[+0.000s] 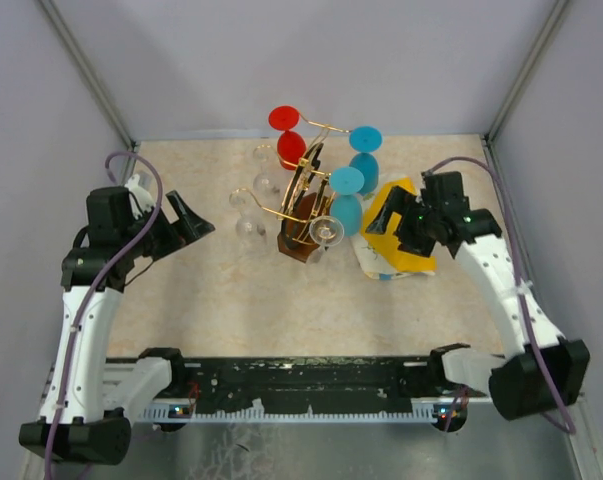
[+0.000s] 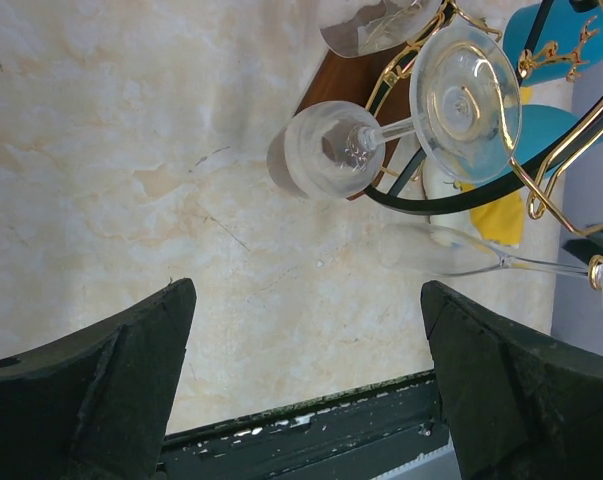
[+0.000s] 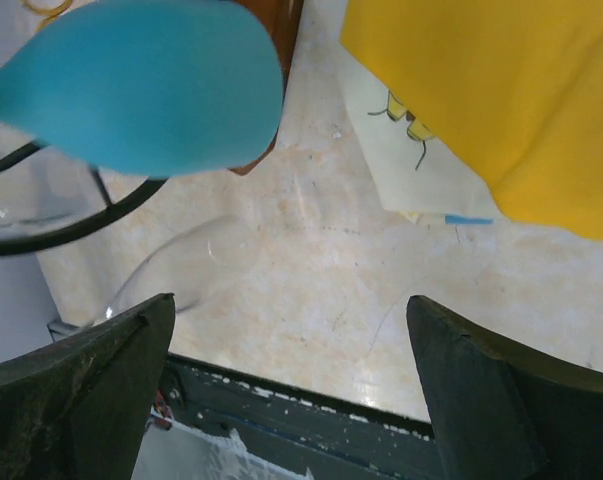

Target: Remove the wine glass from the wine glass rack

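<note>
While you have both arms off it, wine glass rack (image 1: 303, 195): it stands upright at mid-table, toward the far side, with gold wire hooks over a dark brown base (image 1: 296, 243).
Wine glasses: you have a red glass (image 1: 286, 135) on the far side of the rack, two blue glasses on its right, and clear ones on its left and near sides. All of them hang from the hooks.
Clear wine glass (image 2: 331, 150): in your left wrist view its foot sits in a gold hook and its bowl shows in front of the brown base, beyond your fingertips.
Left arm: it rises from the near-left corner, folds at the elbow, and turns its wrist and gripper right toward the rack.
Left gripper (image 1: 189, 222): it hangs left of the rack, apart from the clear glasses on that side. Its jaws are spread wide, with only bare table (image 1: 221, 300) between them.
Right arm: its white link leans far and left from the near-right corner, and the wrist tips downward.
Right gripper (image 1: 393, 225): it hovers over a yellow sheet (image 1: 411, 255), just right of the nearer blue glass (image 1: 346, 205). Its jaws are spread wide and grip nothing.
</note>
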`<state>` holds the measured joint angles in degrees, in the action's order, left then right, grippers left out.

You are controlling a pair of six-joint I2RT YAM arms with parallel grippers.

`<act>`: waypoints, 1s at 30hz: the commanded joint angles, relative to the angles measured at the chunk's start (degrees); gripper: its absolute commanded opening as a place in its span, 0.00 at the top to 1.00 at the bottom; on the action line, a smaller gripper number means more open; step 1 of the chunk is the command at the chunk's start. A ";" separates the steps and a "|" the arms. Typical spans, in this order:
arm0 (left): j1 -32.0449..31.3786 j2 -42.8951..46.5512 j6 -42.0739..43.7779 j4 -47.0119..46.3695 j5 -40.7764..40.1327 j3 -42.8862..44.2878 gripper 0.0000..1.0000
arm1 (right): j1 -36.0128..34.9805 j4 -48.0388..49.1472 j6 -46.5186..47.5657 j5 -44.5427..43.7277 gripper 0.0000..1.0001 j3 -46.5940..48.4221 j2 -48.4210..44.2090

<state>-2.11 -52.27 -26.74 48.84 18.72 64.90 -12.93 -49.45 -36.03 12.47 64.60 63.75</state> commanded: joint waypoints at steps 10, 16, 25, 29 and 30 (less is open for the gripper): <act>0.26 -0.94 -0.03 -4.00 -2.49 -1.14 0.00 | 10.21 25.14 -1.84 16.21 0.01 -0.86 24.15; 0.24 -3.60 -0.16 -7.26 -2.16 -2.94 0.00 | 10.25 25.00 -0.85 17.67 0.01 6.21 35.98; 0.28 -5.76 0.54 -7.42 -2.68 -1.20 0.00 | 11.31 12.39 1.07 12.98 0.01 19.18 52.26; 0.27 -6.11 1.48 -6.53 -2.97 -0.22 0.00 | 20.57 6.61 1.86 2.84 0.01 18.83 51.66; 0.32 -6.11 1.78 -6.39 -3.17 -0.03 0.00 | 23.86 6.12 1.79 0.94 0.01 18.20 50.39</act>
<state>-2.09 -58.39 -26.70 43.20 16.12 62.37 -0.27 -35.99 -36.77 26.81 83.05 115.81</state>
